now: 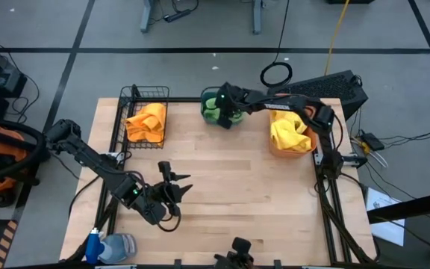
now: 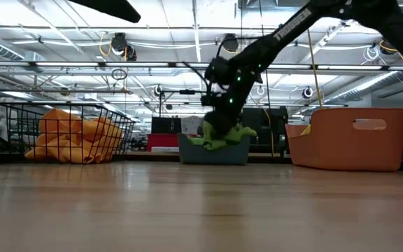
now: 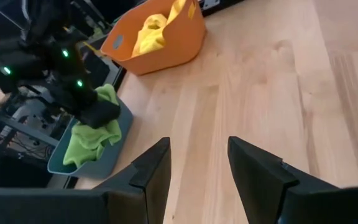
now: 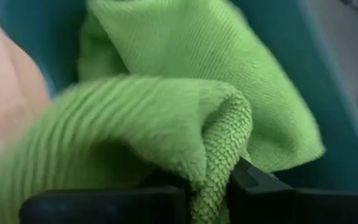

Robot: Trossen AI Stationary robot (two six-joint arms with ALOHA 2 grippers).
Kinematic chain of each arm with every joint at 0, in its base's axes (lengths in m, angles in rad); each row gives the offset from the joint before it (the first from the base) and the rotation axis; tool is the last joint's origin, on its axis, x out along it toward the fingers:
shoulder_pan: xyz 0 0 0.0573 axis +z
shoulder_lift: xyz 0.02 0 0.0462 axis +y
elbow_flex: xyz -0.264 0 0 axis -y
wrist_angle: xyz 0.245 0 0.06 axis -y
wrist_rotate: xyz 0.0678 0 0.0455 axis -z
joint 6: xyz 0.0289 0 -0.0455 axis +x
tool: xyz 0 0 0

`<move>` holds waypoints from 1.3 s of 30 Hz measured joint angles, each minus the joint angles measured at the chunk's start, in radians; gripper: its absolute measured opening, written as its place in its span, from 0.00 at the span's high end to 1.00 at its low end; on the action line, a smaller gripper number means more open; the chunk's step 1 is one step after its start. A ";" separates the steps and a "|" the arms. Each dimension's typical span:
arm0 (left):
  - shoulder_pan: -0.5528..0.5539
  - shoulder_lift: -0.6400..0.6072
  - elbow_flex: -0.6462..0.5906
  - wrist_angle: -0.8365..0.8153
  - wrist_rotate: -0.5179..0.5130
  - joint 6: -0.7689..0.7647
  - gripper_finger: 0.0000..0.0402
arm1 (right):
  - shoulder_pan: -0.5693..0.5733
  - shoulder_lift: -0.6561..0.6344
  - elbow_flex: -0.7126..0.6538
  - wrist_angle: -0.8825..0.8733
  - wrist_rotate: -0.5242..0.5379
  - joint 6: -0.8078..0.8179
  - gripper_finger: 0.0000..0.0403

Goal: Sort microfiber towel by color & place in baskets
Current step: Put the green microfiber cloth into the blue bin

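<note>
Right tool (image 1: 226,110) clenched on crumpled green microfiber towel (image 4: 166,118), lowered into squat teal plastic tub (image 3: 114,146) directly beneath — matching colour to container. Left tool (image 3: 194,165) released, idle over wooden counter (image 1: 245,187).

Overhead and level views share, seemingly, the teal tub (image 1: 216,112).

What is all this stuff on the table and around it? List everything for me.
Wire basket: one, black, far left of table.
Orange towels: a heap, in the wire basket.
Tub: one, teal, far middle.
Green towel: one, in the tub.
Bin: one, orange, far right.
Yellow towel: in the bin.
Spray bottle: one, blue-capped, near left corner.
Right gripper: over the tub, shut on the green towel.
Left gripper: open, above the near left of the table.
</note>
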 joint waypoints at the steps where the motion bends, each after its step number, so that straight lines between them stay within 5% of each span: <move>1: 0.003 0.000 0.000 0.000 0.000 0.000 0.59 | -0.002 0.014 0.000 0.002 0.000 -0.001 0.91; 14: 0.009 0.000 0.000 0.004 0.000 0.000 0.59 | -0.006 -0.004 0.008 0.058 -0.004 -0.073 0.90; 19: 0.008 0.000 0.000 0.001 0.000 0.008 0.59 | -0.033 0.014 0.007 0.108 -0.153 -0.079 0.90; 33: 0.008 0.000 0.000 0.002 0.001 0.003 0.59 | -0.055 0.045 0.007 0.098 -0.176 -0.116 0.90; 39: 0.008 0.000 0.000 0.002 0.016 0.001 0.59 | -0.053 0.035 0.007 0.081 -0.177 -0.073 0.80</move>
